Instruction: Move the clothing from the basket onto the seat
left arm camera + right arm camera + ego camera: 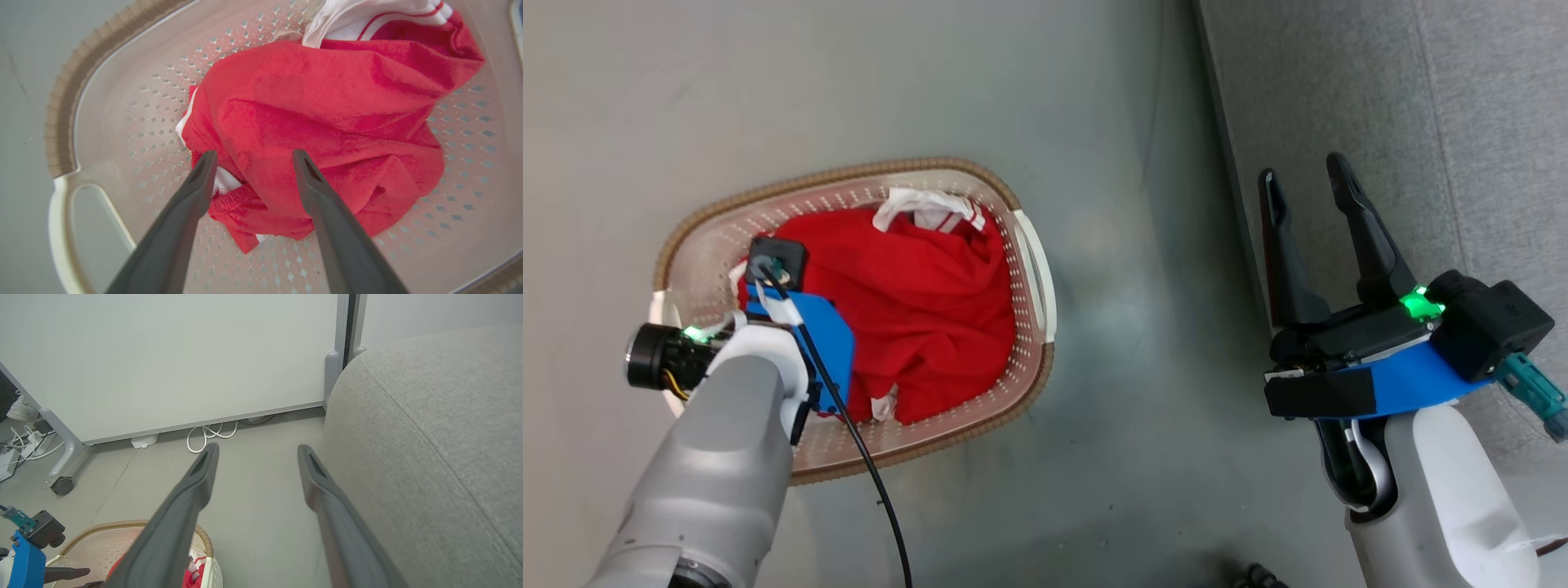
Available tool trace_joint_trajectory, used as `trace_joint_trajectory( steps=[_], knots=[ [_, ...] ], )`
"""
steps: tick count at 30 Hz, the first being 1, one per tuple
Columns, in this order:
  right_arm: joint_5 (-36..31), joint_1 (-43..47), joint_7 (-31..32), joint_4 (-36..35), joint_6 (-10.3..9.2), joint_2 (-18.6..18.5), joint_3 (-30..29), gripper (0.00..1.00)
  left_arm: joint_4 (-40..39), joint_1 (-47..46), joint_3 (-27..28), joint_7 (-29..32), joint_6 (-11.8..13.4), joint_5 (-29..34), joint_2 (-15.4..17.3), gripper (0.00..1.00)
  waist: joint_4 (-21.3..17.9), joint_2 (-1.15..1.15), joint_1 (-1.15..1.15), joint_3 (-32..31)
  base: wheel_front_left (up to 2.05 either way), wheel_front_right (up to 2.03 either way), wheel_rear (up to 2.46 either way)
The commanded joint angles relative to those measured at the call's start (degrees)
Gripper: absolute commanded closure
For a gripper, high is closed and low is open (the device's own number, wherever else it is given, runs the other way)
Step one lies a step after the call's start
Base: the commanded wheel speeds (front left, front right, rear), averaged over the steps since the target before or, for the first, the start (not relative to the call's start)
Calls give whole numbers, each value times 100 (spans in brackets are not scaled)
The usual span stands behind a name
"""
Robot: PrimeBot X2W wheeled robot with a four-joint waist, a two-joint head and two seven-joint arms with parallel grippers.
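Note:
Bright red clothing with white trim lies bunched in the cream basket on the floor. My left gripper reaches down into the basket, open, its two fingertips just above the near edge of the red clothing; in the head view its fingers are hidden under the wrist. My right gripper is open and holds nothing, hovering at the left edge of the grey seat. In the right wrist view the right gripper points over the floor, the seat rising on the right and the basket at lower left.
A white wheeled partition stands beyond the floor, with white cables at its base and a caster. A black cable trails from my left wrist across the basket rim. Bare grey floor lies between basket and seat.

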Motion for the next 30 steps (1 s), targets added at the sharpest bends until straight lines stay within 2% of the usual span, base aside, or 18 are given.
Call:
trace_joint_trajectory(
  steps=[1, 9, 15, 26, 27, 28, 30],
  knots=[
    [0, -122, -21, -49, 3, -12, 3, 0, 8, -181, 3, 134, 102, 10, 70, 0, -78, 0, -1, 317, 0, 0, 0],
    [79, -246, -22, -203, 3, -11, 13, 0, 33, -438, -22, 634, 232, -46, 176, 0, -224, 0, -1, 877, 0, 0, 0],
    [132, -301, -21, -270, 3, -12, -12, 0, 39, -616, -34, 688, 250, -117, 96, 0, -262, 0, -1, 1160, 0, 0, 0],
    [233, -392, -22, -410, 2, -12, -4, 0, 47, -802, -215, 890, 413, -37, 219, 0, -379, 0, -1, 1520, 0, 0, 0],
    [238, -389, -21, -416, 2, -12, -11, 0, 47, -813, -243, 915, 423, -19, 220, 57, -380, 0, -1, 1530, 0, 0, 0],
    [234, -387, -22, -420, 3, -12, -18, 0, 48, -826, -258, 933, 436, -18, 219, 100, -379, 0, -1, 1535, 0, 0, 0],
    [229, -386, -22, -412, 2, -12, -28, 0, 48, -814, -280, 964, 412, -39, 216, 100, -376, 0, -1, 1530, 0, 0, 0]
  ],
)
